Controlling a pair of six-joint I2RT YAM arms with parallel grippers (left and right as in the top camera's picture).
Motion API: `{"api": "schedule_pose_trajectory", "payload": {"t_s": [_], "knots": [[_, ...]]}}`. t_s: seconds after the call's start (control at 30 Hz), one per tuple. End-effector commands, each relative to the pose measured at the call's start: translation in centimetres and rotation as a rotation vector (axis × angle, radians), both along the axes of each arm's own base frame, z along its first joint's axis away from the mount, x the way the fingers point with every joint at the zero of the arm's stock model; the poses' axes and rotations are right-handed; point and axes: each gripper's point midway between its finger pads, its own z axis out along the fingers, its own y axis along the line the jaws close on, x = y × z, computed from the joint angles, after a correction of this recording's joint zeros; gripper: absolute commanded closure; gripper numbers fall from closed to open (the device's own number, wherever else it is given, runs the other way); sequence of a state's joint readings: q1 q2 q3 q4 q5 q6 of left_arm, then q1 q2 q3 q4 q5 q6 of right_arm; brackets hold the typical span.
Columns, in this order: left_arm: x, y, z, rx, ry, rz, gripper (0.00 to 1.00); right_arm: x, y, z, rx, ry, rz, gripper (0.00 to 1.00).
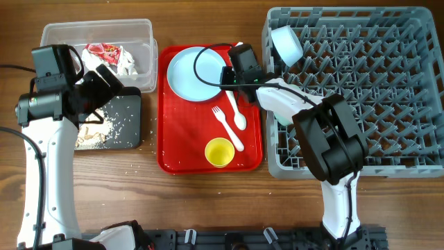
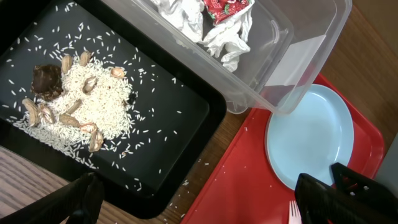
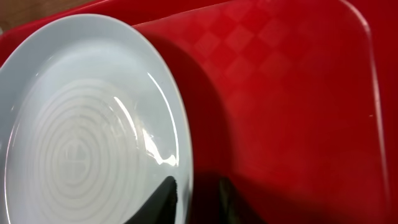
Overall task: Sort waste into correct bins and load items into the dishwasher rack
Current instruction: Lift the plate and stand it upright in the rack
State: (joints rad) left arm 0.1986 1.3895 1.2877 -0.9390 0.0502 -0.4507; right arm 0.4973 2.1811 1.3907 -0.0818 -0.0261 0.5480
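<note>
- Squinting at the right gripper [image 3: 196,196] here, is it actually pinching the plate [image 3: 87,137] or what?
- Honestly, I'm not managing to tell. Its fingers [image 3: 165,202] are sitting either side of the plate's right rim, one over the blue and one over the red tray [image 3: 292,93]. The plate is lying at the top end of that red tray, and the fork [image 1: 223,119], spoon [image 1: 238,118] and yellow cup [image 1: 219,152] are lying below it.
- And the left gripper [image 2: 199,202]?
- That one's hanging with its fingers [image 2: 81,199] spread wide, carrying nothing. It's hovering where the black tray [image 2: 186,112] and the clear tub [image 2: 298,56] are meeting.
- Where's the rubbish sitting?
- The wrapper [image 2: 227,7] and napkins [image 2: 230,37] are lying in the clear tub. The food scraps [image 2: 74,102] are piling up in the black tray with the brown lump [image 2: 46,81] at their edge, and loose grains are lying all around them.
- Anything in the rack [image 1: 388,90]?
- One bowl [image 1: 286,43] is leaning tilted in its top-left corner, going by the overhead view.
</note>
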Motion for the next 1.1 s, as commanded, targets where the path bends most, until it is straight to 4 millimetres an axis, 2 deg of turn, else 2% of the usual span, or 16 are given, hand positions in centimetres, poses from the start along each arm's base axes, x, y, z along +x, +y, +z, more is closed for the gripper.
{"api": "schedule_pose_trajectory", "payload": {"t_s": [0.0,0.1,0.17,0.27,0.37,0.47,0.57,0.63,0.7,0.73,0.83,0.97,1.07], "knots": [[0.2,0.2,0.3,0.002,-0.008,0.003,0.00,-1.1,1.5,-1.8,-0.015,0.030,0.029,0.85],[0.2,0.2,0.3,0.002,-0.008,0.003,0.00,-0.8,1.0,-1.8,-0.046,0.013,0.003,0.96],[0.2,0.2,0.3,0.001,-0.008,0.004,0.00,-0.2,0.5,-1.4,-0.064,-0.009,-0.026,0.96],[0.2,0.2,0.3,0.001,-0.008,0.004,0.00,1.0,0.2,1.1,-0.088,-0.064,-0.021,0.96],[0.2,0.2,0.3,0.001,-0.008,0.004,0.00,2.4,0.2,6.6,-0.114,-0.184,0.051,0.96],[0.2,0.2,0.3,0.002,-0.008,0.003,0.00,2.6,-0.4,13.9,-0.127,-0.331,0.072,0.96],[0.2,0.2,0.3,0.001,-0.008,0.004,0.00,2.6,-3.5,20.4,-0.185,-0.451,-0.060,0.96],[0.2,0.2,0.3,0.001,-0.008,0.004,0.00,2.0,-5.3,23.3,-0.263,-0.510,-0.091,0.96],[0.2,0.2,0.3,0.001,-0.008,0.004,0.00,1.4,-7.2,24.9,-0.353,-0.534,-0.122,0.96],[0.2,0.2,0.3,0.001,-0.008,0.004,0.00,1.0,-8.7,25.5,-0.427,-0.537,-0.162,0.96],[0.2,0.2,0.3,0.001,-0.008,0.004,0.00,0.1,-11.5,26.1,-0.541,-0.518,-0.249,0.96],[0.2,0.2,0.3,0.001,-0.008,0.004,0.00,-0.8,-12.6,26.9,-0.578,-0.510,-0.270,0.96],[0.2,0.2,0.3,0.002,-0.008,0.003,0.00,-1.4,-13.2,28.6,-0.621,-0.541,-0.260,0.96]]}}
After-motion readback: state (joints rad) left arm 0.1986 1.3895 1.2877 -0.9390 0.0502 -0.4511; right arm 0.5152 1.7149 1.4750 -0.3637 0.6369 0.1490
